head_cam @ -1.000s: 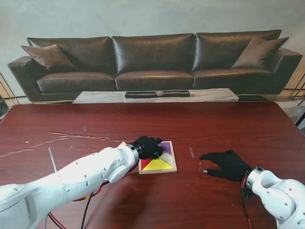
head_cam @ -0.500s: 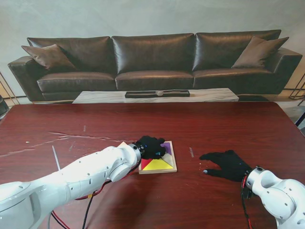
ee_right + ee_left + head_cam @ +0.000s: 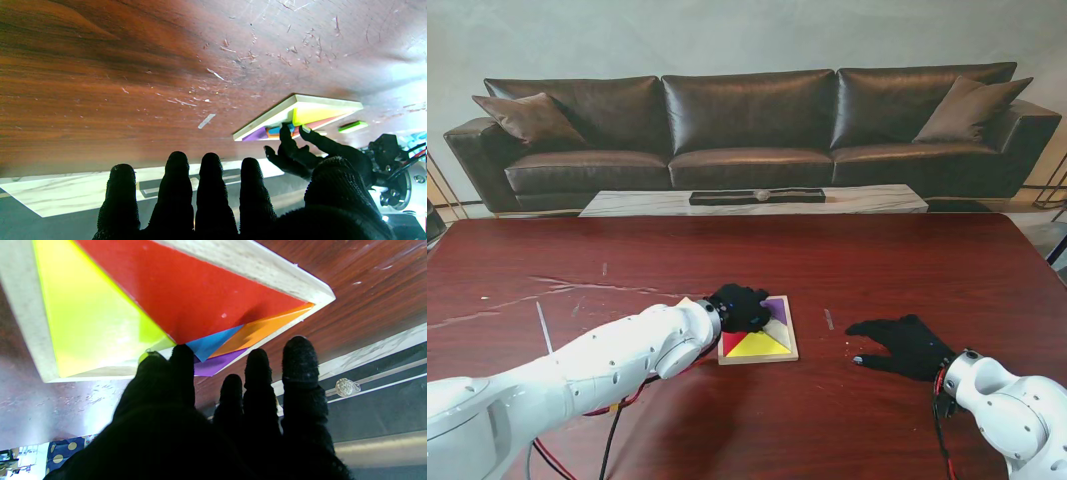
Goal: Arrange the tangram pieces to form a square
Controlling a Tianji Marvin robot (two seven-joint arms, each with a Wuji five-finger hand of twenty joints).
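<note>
A square wooden tray (image 3: pixel 792 342) lies mid-table with a yellow triangle (image 3: pixel 761 345), a red triangle (image 3: pixel 731 345) and a purple piece (image 3: pixel 776 309) in it. The left wrist view shows the same tray (image 3: pixel 26 316) with yellow (image 3: pixel 90 313), red (image 3: pixel 186 290), blue (image 3: pixel 210 345), orange (image 3: pixel 263 330) and purple (image 3: pixel 217 366) pieces. My left hand (image 3: pixel 739 306) hovers over the tray's far left part, fingers apart, one fingertip (image 3: pixel 181 366) touching the pieces near the blue one. My right hand (image 3: pixel 903 345) is held open above the table to the right, apart from the tray.
A green piece (image 3: pixel 353 126) lies loose on the table beyond the tray (image 3: pixel 267 120); a pale sliver (image 3: pixel 684 301) shows beside my left wrist. A strip of tape (image 3: pixel 829 319) sits between tray and right hand. A sofa (image 3: pixel 747 130) stands behind the table.
My left hand has shifted its fingers slightly over the tray. The right hand has not moved.
</note>
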